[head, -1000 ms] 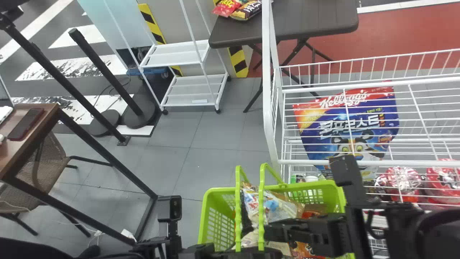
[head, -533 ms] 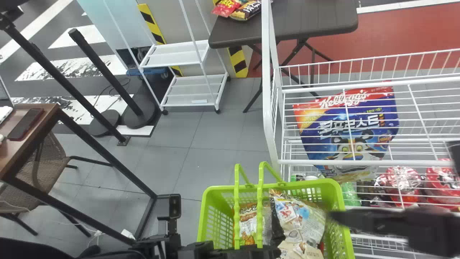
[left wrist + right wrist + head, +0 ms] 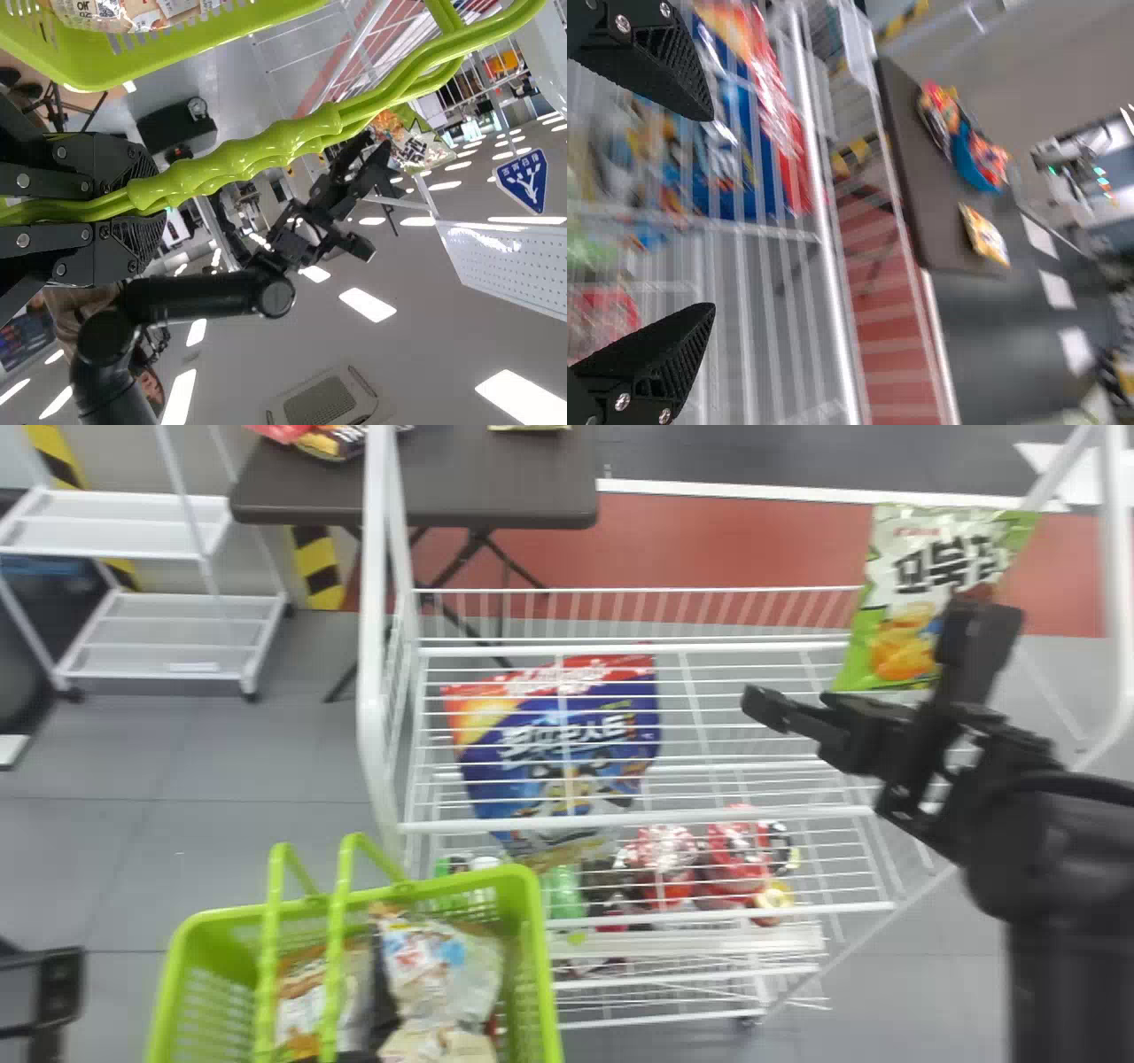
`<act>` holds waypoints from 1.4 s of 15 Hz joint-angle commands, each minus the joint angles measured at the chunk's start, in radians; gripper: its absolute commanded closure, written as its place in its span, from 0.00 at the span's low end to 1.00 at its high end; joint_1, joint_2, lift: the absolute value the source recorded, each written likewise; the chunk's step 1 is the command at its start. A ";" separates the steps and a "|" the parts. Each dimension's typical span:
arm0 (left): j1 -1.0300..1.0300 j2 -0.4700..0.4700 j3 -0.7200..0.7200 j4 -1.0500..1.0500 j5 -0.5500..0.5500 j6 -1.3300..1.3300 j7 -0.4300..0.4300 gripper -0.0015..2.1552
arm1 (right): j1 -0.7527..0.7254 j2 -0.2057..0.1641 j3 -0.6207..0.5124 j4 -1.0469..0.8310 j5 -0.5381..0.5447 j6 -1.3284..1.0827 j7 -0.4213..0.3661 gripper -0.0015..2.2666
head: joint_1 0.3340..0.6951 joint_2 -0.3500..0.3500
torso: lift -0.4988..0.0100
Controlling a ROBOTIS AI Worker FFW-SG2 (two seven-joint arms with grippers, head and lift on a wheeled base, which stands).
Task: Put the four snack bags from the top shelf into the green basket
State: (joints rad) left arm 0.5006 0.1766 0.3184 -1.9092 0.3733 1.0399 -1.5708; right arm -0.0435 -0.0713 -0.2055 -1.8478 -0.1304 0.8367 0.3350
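Note:
My left gripper (image 3: 356, 1057) is at the green basket (image 3: 217, 912), low in the head view. In the left wrist view the left gripper (image 3: 146, 208) is shut on the basket's green handles (image 3: 257, 155). Snack bags (image 3: 443, 965) lie inside the basket. Over the right part of the rack, my right gripper (image 3: 868, 657) holds its fingers apart, in front of a green-and-white snack bag (image 3: 917, 589) standing on the top wire shelf. In the right wrist view the right gripper (image 3: 709, 212) is open with nothing between its fingers.
The white wire rack (image 3: 647, 819) stands right of the basket. Through its top shelf show a big blue-and-red bag (image 3: 558, 735) and red packs (image 3: 660, 855) below. Behind the rack are a dark table (image 3: 478, 478) and a white shelf cart (image 3: 177, 642).
The head view has swung to the right, bringing the green-and-white bag into sight. My right arm has left the basket and moved right to the rack. The left gripper keeps its place at the handles.

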 commanded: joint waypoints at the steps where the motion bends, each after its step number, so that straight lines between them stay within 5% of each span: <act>1: 0.006 0.000 0.010 0.007 0.003 -0.004 -0.010 1.00 | -0.113 0.001 0.003 0.200 0.103 -0.187 -0.040 0.02 | 1.00 0.27 | 0.98; 6: 0.012 -0.002 0.022 0.012 0.006 -0.007 -0.010 1.00 | -0.274 -0.005 -0.014 0.450 0.261 -0.304 -0.171 0.02 | 1.00 0.18 | 0.98; 13: 0.010 0.001 0.024 0.024 0.006 -0.022 -0.010 1.00 | -0.440 -0.036 -0.037 0.762 0.382 -0.414 -0.257 0.06 | 1.00 0.08 | 0.98; 15: 0.009 0.001 0.027 0.033 0.007 -0.025 -0.010 1.00 | -0.441 -0.039 -0.038 0.779 0.377 -0.408 -0.237 0.42 | 1.00 0.07 | 0.98; 16: 0.010 0.001 0.027 0.036 0.007 -0.025 -0.010 1.00 | -0.414 -0.038 -0.040 0.765 0.368 -0.417 -0.235 0.73 | 1.00 0.07 | 0.98; 17: 0.010 0.001 0.028 0.038 0.007 -0.028 -0.010 1.00 | -0.386 -0.035 -0.038 0.730 0.345 -0.435 -0.254 0.92 | 1.00 0.07 | 0.98; 21: 0.010 0.001 0.031 0.038 0.007 -0.028 -0.010 1.00 | -0.280 -0.027 -0.051 0.584 0.262 -0.478 -0.274 1.00 | 1.00 0.08 | 0.98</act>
State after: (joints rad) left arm 0.5112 0.1779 0.3496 -1.8715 0.3804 1.0120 -1.5708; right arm -0.3533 -0.0985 -0.2505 -1.2237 0.1507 0.3709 0.0629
